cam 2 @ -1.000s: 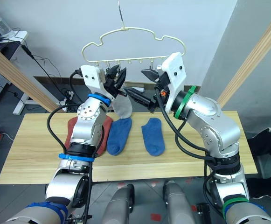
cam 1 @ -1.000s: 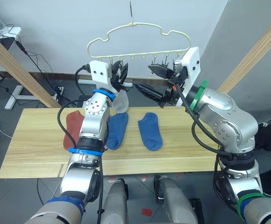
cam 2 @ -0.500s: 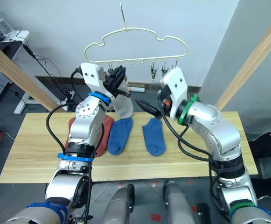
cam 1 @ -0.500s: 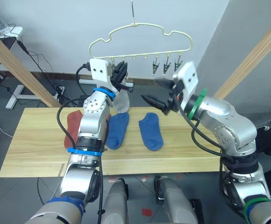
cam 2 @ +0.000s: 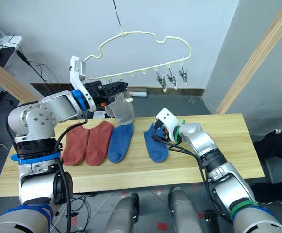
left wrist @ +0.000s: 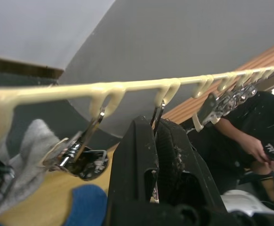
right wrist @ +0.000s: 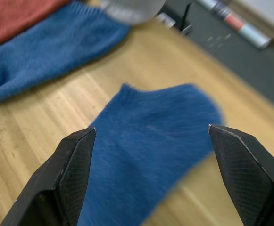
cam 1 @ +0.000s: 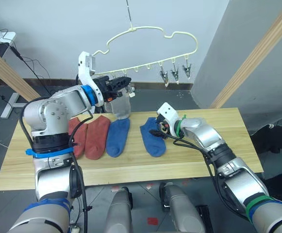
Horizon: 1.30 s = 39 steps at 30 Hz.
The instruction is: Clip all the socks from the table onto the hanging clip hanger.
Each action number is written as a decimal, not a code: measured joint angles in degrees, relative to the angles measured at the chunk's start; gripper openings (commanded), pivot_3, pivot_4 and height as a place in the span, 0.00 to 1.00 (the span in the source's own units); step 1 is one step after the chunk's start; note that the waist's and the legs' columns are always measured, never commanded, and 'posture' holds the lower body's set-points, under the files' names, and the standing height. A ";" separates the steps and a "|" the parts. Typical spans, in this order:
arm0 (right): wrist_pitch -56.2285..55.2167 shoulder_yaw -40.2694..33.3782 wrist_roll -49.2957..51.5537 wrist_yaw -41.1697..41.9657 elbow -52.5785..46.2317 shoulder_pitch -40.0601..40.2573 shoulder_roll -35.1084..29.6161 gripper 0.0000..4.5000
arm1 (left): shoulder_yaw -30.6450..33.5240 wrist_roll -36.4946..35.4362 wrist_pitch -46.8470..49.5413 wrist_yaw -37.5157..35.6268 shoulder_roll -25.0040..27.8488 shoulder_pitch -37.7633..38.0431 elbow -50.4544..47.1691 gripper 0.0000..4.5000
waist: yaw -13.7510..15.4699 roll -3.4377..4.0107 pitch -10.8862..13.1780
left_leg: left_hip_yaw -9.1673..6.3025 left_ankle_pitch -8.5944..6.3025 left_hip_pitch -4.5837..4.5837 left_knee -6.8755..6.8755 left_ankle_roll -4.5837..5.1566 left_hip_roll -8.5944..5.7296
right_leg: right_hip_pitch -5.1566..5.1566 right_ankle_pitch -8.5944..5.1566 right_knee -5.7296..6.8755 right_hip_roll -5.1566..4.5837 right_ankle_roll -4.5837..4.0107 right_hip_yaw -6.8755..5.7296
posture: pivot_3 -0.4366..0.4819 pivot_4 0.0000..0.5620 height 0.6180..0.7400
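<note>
- Step in hand as I read it: grab the next sock, the blue one (right wrist: 146, 136) under my right gripper (right wrist: 151, 141). To do it clean I'd come straight down over the cuff end and pinch just one edge of the knit, not scrape the table (cam 1: 213, 155).
- Right gripper sits low in the middle of the head view, fingers spread wide, straddling that blue sock with nothing pinched yet. The sock lies flat right between and just past the tips.
- Left gripper (cam 2: 112, 89) is up at upper left, pressed together on a clip of the hanger (cam 1: 150, 36), which tilts down toward that side.
- A grey sock (cam 1: 121, 104) hangs from a clip just beside it.
- Waiting on the table at center left: second blue sock (cam 1: 117, 137) and two red socks (cam 1: 88, 137), side by side.
</note>
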 measured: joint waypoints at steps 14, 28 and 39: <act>-10.76 -3.48 -7.40 -4.38 14.88 -5.44 4.01 0.88 | 6.93 -6.48 9.83 7.43 -3.88 -1.44 -1.42 0.00 | 0.33 0.00 0.00 | 0.01 0.00 -0.02 -0.02 -0.03 -0.08 | -0.02 0.01 0.01 -0.15 -0.01 -0.01 | 0.49 0.56 1.00; -10.50 -7.20 -8.08 -3.44 22.42 -7.53 6.63 0.80 | 6.98 -7.85 10.56 7.85 -3.91 -1.91 -0.41 0.00 | 0.40 0.00 0.00 | 0.01 0.00 -0.01 0.00 -0.03 -0.10 | 0.01 0.01 0.02 -0.16 -0.01 -0.01 | 0.48 0.55 1.00; -16.47 -5.39 -10.53 0.08 15.10 -1.84 5.60 0.01 | 8.56 -8.72 11.94 8.71 -3.92 -2.71 1.29 0.00 | 0.40 0.00 0.00 | 0.02 0.00 -0.01 0.00 -0.04 -0.10 | 0.01 0.01 0.02 -0.17 0.00 0.01 | 0.48 0.54 1.00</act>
